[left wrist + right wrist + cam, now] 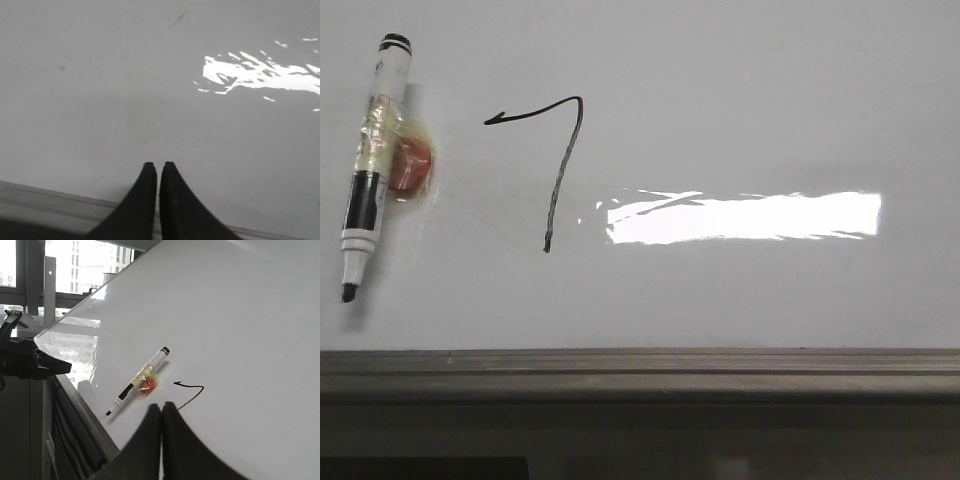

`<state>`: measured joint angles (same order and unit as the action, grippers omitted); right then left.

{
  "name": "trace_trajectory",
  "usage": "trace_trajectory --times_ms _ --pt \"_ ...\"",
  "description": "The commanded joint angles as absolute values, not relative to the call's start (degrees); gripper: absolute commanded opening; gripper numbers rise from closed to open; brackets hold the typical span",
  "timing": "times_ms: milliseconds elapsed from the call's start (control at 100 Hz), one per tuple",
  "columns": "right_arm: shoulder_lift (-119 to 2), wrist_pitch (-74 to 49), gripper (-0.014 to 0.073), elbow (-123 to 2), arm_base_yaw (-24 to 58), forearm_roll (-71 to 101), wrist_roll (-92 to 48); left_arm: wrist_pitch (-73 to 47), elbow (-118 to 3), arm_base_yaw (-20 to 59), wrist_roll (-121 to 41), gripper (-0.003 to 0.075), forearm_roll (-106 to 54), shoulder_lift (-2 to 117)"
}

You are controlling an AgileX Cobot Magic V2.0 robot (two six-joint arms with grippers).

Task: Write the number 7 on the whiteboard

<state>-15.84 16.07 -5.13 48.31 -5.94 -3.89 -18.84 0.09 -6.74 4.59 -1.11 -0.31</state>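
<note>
Two matte black fingers, broad at the base and tapered to narrow rounded tips, are seen on the left pincer (158, 165). The same plain black tapered pair is shown on the right pincer (161, 404); no cables, screws or markings can be made out.

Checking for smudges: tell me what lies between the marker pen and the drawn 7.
Only bare whiteboard lies between the marker pen and the number 7, per the front view.
</note>
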Motion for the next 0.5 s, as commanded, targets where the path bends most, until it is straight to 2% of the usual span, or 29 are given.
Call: trace_trajectory --times_ms 0,250,490 --pt "-16.2 20.6 -0.0053 -6.7 48.4 -5.6 -4.3 -15.6 1.4 -6.8 4.4 -0.002 -1.7 -2.0" --pt "-16.5 20.9 -0.0053 -5.0 47.9 -5.6 -4.3 -15.6 1.4 -6.8 4.4 -0.002 -1.7 -2.0" --pt "-21.6 21.6 -0.0053 -3.1 39.3 -6.3 -4.3 -15.6 1.4 -6.8 4.4 -0.002 -1.7 -2.0"
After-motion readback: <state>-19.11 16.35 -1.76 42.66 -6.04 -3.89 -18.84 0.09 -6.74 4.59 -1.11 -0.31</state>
